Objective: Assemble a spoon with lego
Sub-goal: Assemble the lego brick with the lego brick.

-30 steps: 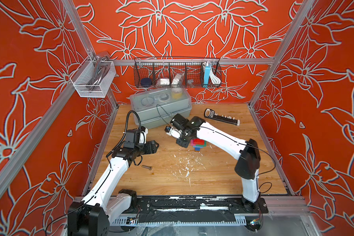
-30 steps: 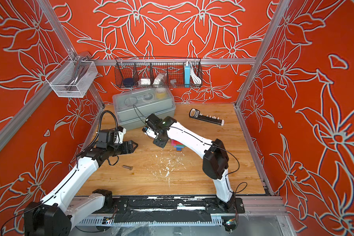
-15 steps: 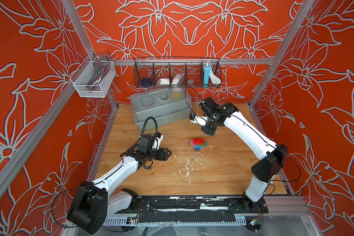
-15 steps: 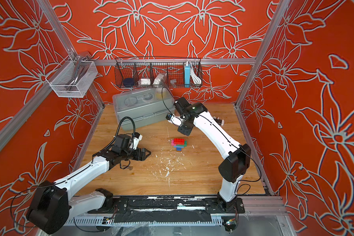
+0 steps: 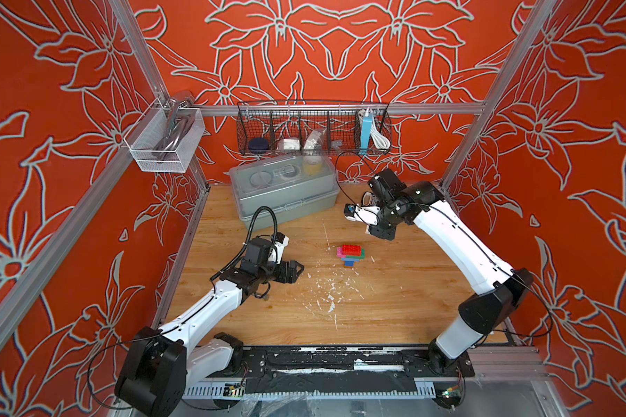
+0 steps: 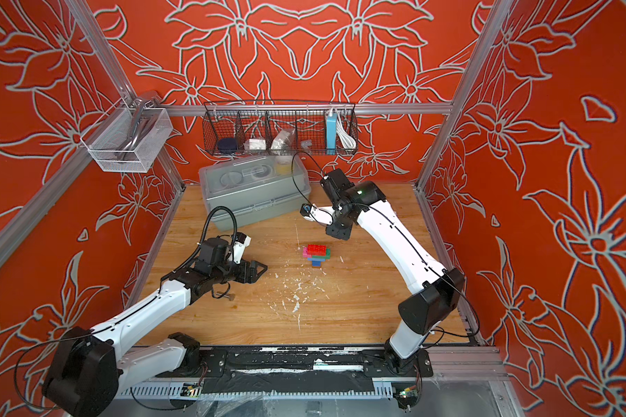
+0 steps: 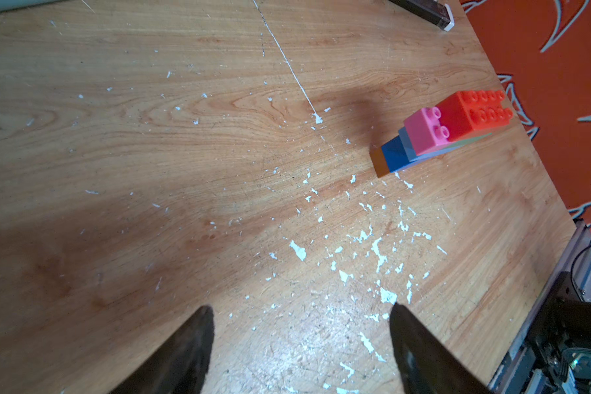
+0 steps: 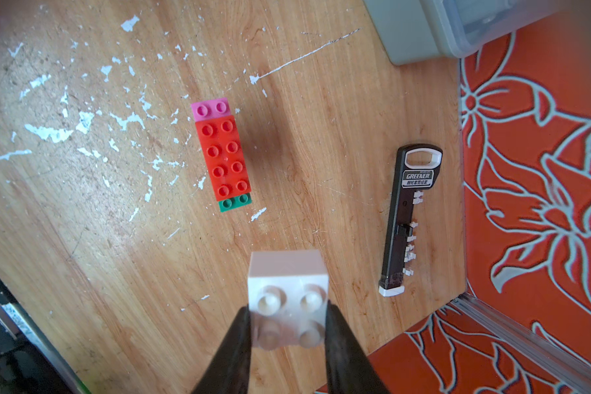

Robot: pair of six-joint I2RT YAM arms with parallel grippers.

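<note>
Spoon (image 8: pixel 224 157) of glossy studded bricks (red oblong on top, pink and green ends showing) stands mid-way across the scuffed, white-flecked wooden table (image 5: pixel 394 307). Right gripper (image 8: pixel 288 312) pinches a square white brick (image 8: pixel 287 283), apart from it; left gripper (image 7: pixel 300 309) hovers nearby, spread and empty.

The white brick (image 8: pixel 287 273) blurs at its near studs; the right end effector (image 8: pixel 288 310) runs off-frame.
</note>
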